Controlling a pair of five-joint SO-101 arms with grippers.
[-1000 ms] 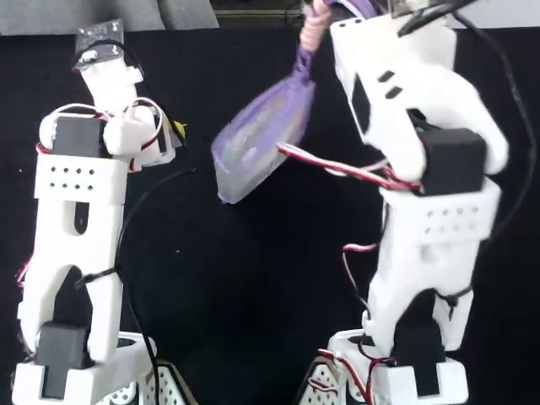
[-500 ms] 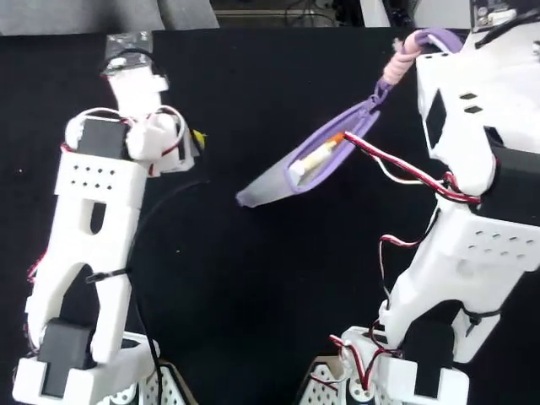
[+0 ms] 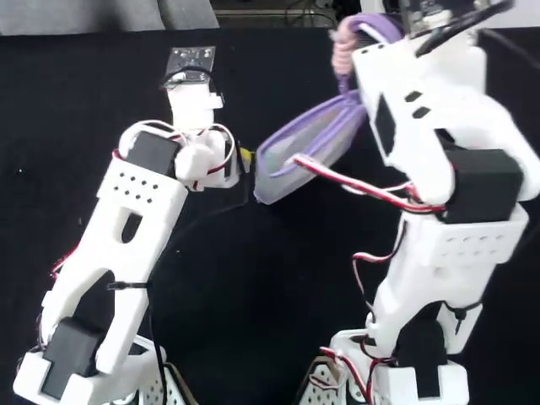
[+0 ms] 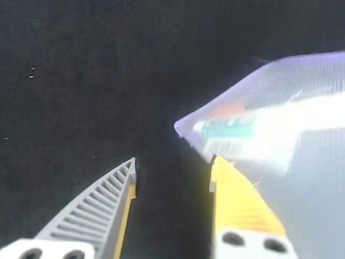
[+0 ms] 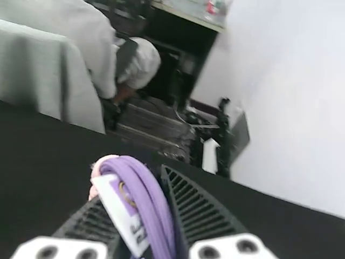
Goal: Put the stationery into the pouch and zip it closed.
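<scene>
The right pincer point(image 5: 132, 186) clamps the strap point(image 5: 137, 175) of the pouch point(image 3: 308, 143), which hangs toward 7 o'clock. The left pincer point(image 4: 172, 160), at 9 o'clock of the pouch, gapes empty beside its corner.

So the pouch point(image 3: 308, 148) is hanging slanted in the air over the table point(image 3: 253, 295), dangling by its strap point(image 5: 143, 194) from the right gripper point(image 5: 132, 183), which is pinching that strap up toward the back right. Stationery point(image 4: 226, 128) is sitting inside it, down near the low corner. The left gripper point(image 4: 172, 159) is hovering just left of that corner, fingers spread apart.
</scene>
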